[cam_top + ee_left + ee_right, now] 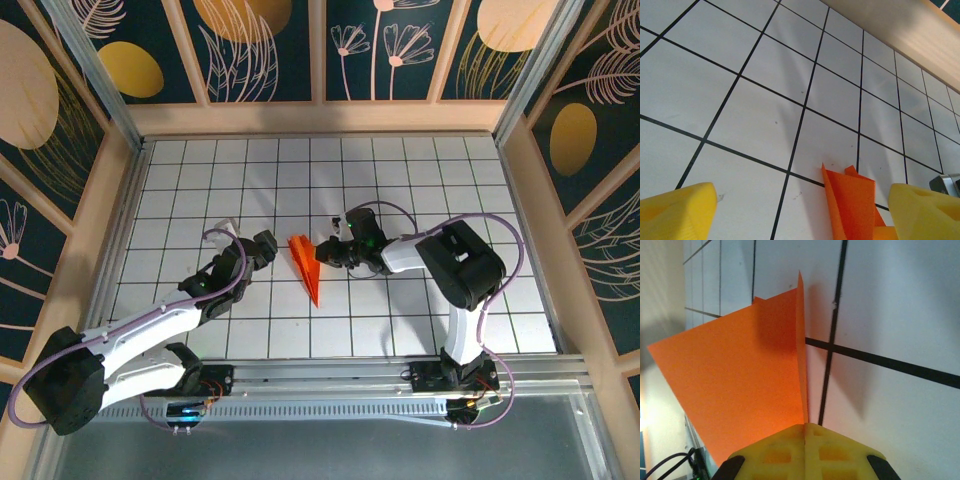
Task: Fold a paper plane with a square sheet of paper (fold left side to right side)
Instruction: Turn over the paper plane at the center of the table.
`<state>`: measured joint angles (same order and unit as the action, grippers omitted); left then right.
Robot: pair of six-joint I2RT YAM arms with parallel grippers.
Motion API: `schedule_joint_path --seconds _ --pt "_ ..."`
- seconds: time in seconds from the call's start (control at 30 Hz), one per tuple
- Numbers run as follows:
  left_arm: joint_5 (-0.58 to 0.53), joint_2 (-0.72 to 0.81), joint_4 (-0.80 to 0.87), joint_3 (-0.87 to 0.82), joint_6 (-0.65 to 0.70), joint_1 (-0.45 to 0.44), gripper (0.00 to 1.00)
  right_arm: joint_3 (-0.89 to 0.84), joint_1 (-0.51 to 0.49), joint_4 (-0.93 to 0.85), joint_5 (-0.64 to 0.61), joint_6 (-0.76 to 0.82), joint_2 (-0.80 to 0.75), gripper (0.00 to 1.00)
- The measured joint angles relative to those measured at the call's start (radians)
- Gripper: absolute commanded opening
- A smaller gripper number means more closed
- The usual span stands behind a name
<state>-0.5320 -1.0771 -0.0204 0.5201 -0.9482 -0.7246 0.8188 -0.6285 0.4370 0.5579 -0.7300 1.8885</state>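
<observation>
Midway across the white gridded tabletop [200,180], the folded orange paper [305,265] lies as a narrow wedge, its broad end toward the far wall and its sharp tip pointing back toward the arm bases. The two arms reach in from opposite sides to meet at it.

The right gripper [322,250] comes in from the right at the wedge's broad end. Seen from its own wrist, the right gripper [805,427] has its yellow fingers [775,452] pressed flat together, and a raised flap of the paper [750,380] stands on edge above the table and runs straight into the seam between them, pinched there. That flap throws a soft shadow on the tiles beside it.

The left gripper [268,245] sits just to the left of the paper, well above the table. From its wrist the left gripper [800,200] is spread wide, one yellow fingertip [677,215] far to the left and the other at the right edge, with the creased paper [852,205] rising between them, close beside the right-hand one. Whether that fingertip touches the paper cannot be told. Nothing is clamped between them.
</observation>
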Motion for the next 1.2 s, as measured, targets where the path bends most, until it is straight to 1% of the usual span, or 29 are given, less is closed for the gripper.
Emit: schedule_joint_path --seconds 0.17,0.57,0.8,0.93,1.1,1.2 --pt "0.000 -0.003 0.000 0.000 0.000 0.000 0.88 0.000 0.003 -0.023 -0.028 0.018 0.000 0.04" --pt "0.027 -0.033 -0.002 0.000 0.000 0.000 0.89 -0.012 0.004 -0.048 -0.050 0.052 -0.028 0.19" --pt "0.037 -0.063 -0.002 0.000 0.000 0.000 0.89 -0.012 0.004 -0.111 -0.090 0.095 -0.074 0.36" --pt "0.038 -0.067 -0.002 0.000 0.000 0.000 0.90 -0.011 0.004 -0.175 -0.132 0.124 -0.113 0.50" --pt "0.037 -0.067 -0.003 0.000 0.000 0.000 0.90 0.026 -0.002 -0.334 -0.198 0.192 -0.174 0.60" --pt "0.037 -0.060 -0.009 -0.002 0.000 0.001 0.93 0.071 -0.018 -0.442 -0.238 0.239 -0.212 0.64"
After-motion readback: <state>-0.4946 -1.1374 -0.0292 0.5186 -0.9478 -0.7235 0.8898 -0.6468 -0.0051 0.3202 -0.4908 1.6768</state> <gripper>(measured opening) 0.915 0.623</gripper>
